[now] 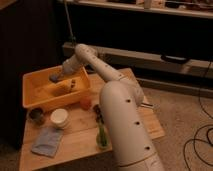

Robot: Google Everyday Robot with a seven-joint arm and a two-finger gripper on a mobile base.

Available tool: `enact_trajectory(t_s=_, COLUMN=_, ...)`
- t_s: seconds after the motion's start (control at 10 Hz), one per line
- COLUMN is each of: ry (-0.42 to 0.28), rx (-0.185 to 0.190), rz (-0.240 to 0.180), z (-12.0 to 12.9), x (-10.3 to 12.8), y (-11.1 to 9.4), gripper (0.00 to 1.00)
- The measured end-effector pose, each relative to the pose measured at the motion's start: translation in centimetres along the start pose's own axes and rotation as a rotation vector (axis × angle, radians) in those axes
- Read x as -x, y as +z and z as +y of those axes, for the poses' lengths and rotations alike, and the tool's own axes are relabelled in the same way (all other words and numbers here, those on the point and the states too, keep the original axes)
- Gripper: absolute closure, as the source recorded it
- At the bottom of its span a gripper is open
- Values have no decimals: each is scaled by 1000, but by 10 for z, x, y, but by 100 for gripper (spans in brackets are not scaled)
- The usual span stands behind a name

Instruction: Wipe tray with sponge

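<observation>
Though dim, fingertips out of sight, hand [56, 77] above rear of tray [35, 100], clamped on grey-blue sponge [53, 79]

The large rectangular plastic tray [31, 103] is yellow-orange, its floor a shade paler. Over its far middle part hangs the pale grey gripper [59, 75], with the small flat grey-blue sponge [53, 79] at its tip. The smooth robot arm [125, 125] is white, marked with rows of small dark dots. On the light tan wooden table [80, 145] are a white round cup [59, 118], a blue-grey folded cloth [47, 141], a small orange-red round thing [86, 103] and a green slender object [102, 136]. The floor [185, 112] is grey and speckled.
</observation>
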Motion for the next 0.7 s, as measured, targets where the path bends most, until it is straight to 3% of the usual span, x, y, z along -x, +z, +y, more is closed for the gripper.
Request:
enact_trajectory(t_s=0.2, ry=-45, rx=22, rz=-33, z=0, x=20, y=12, gripper=91)
enact_trajectory(t_s=0.7, ry=-119, rx=105, rz=-87, z=68, x=68, y=3, gripper=91)
